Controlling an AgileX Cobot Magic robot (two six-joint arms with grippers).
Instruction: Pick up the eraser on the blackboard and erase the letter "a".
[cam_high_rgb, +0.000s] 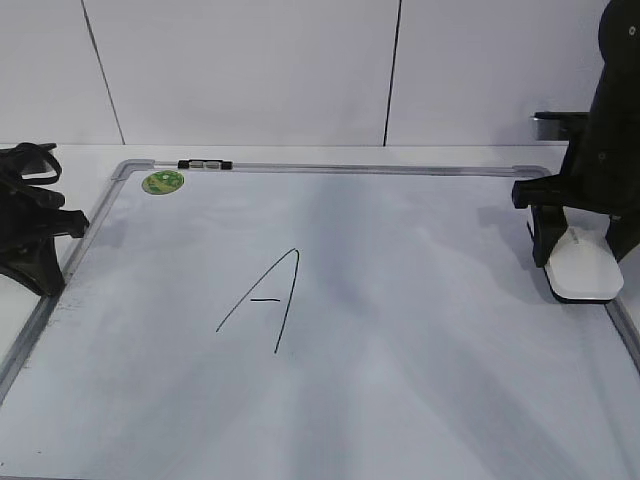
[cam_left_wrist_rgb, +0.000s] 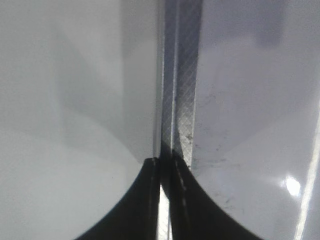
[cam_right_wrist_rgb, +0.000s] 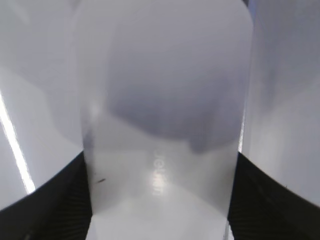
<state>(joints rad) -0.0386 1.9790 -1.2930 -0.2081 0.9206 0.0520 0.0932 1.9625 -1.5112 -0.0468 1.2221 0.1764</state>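
Note:
The blackboard is a white board with a grey frame that lies flat and fills the exterior view. Only a tall capital "A" is written on it; no small letter "a" shows in any view. The white eraser rests on the board at its right edge. My right gripper stands over it with a finger against each long side. In the right wrist view the eraser fills the space between the fingers. My left gripper is shut and empty at the board's left frame, fingertips together.
A round green magnet sits in the board's far left corner. A small black and silver piece lies on the top frame beside it. A white panelled wall rises behind the table.

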